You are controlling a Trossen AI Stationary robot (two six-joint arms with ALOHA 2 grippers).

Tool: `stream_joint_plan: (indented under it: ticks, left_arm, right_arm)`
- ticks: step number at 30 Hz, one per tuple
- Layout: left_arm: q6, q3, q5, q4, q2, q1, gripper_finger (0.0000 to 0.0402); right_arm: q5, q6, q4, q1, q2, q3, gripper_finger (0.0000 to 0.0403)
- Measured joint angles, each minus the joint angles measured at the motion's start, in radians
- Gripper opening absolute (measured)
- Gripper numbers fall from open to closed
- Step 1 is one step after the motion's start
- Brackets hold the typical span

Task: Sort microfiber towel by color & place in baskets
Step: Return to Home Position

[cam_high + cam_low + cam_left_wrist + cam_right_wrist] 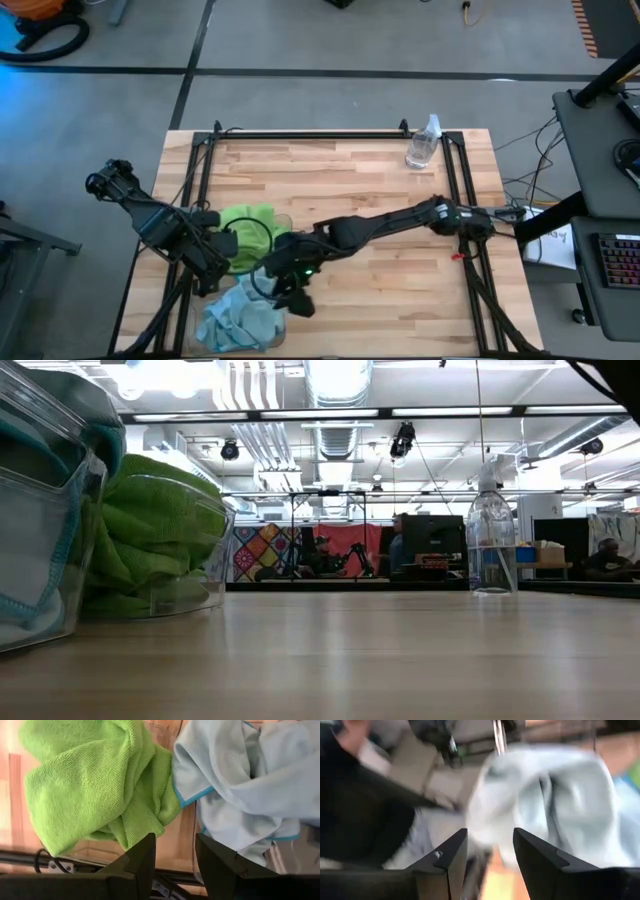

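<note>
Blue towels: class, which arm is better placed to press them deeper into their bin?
Probably the right. The right gripper hangs by the bin, jaws open, with the blue towels straight ahead. The left gripper faces the gap between green towels and blue.

Green towels (252,228) piled in one bin (200,595); blue towels (238,322) in adjoining bin (35,600).

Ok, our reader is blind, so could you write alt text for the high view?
From above, the left gripper and right gripper sit at the table's lower-left corner by two clear bins, one heaped with green towels, the lower with blue towels. A spray bottle stands at the upper right.
</note>
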Motion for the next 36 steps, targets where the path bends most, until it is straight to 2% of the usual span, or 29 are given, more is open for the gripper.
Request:
stream_joint_plan:
  ticks: [5,9,15,21,30,36]
  left_arm:
    - [0.135,-0.001,0.000,0.000,0.000,-0.015,0.0123]
    - [0.212,-0.001,-0.004,0.000,0.000,-0.026,0.0123]
    - [0.229,-0.001,-0.011,0.000,-0.002,-0.039,0.0123]
    - [0.222,-0.005,-0.064,0.000,-0.036,-0.093,0.0123]
    - [0.057,-0.005,-0.236,0.000,-0.144,-0.213,0.0123]
    - [0.030,-0.015,-0.312,0.000,-0.186,-0.304,0.0123]
  right_arm:
    - [0.011,-0.133,-0.310,0.003,-0.056,0.000,0.0139]
    - [0.039,-0.117,-0.478,0.005,-0.076,0.000,0.0128]
    - [0.120,-0.115,-0.657,0.013,-0.095,0.000,0.0117]
    - [0.193,-0.229,-0.693,0.041,-0.099,0.000,0.0108]
    - [0.196,-0.283,-0.723,0.041,-0.099,-0.001,0.0105]
    - [0.196,-0.320,-0.725,0.037,-0.099,-0.001,0.0104]
